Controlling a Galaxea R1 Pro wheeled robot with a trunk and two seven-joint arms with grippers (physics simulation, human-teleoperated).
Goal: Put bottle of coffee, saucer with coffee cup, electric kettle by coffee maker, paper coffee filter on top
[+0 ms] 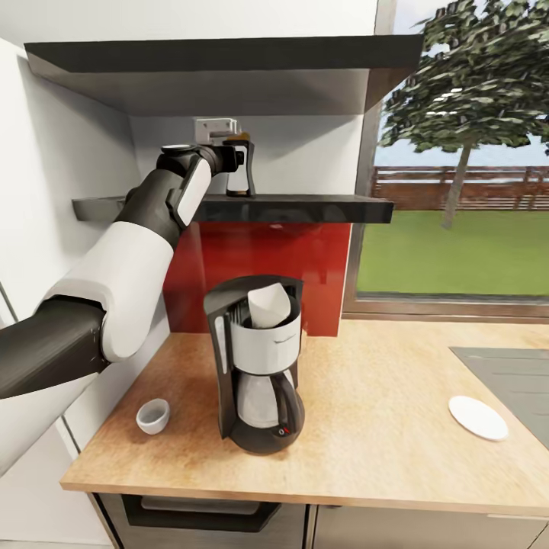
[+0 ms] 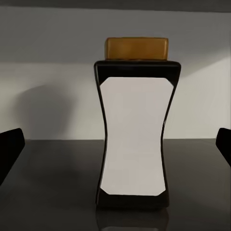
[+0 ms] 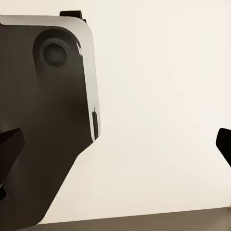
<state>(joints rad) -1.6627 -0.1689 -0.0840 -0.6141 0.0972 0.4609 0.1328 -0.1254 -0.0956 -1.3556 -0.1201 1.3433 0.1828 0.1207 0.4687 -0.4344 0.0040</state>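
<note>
Left wrist view | bottle of coffee (image 2: pixel 134 130) upright between spread fingers (image 2: pixel 9 149), untouched

I see the shelf (image 1: pixel 320 207) carrying the coffee bottle (image 1: pixel 239 177). Below, the wooden countertop (image 1: pixel 381 427) carries the coffee maker (image 1: pixel 259 366), a white cup (image 1: pixel 153 415) left of it, and a saucer (image 1: pixel 478 418) far right.

Home kitchen, wood-grain countertop (image 1: pixel 366 427), coffee maker (image 1: pixel 258 366), red backsplash (image 1: pixel 259 267), garden window (image 1: pixel 457 191)
</note>
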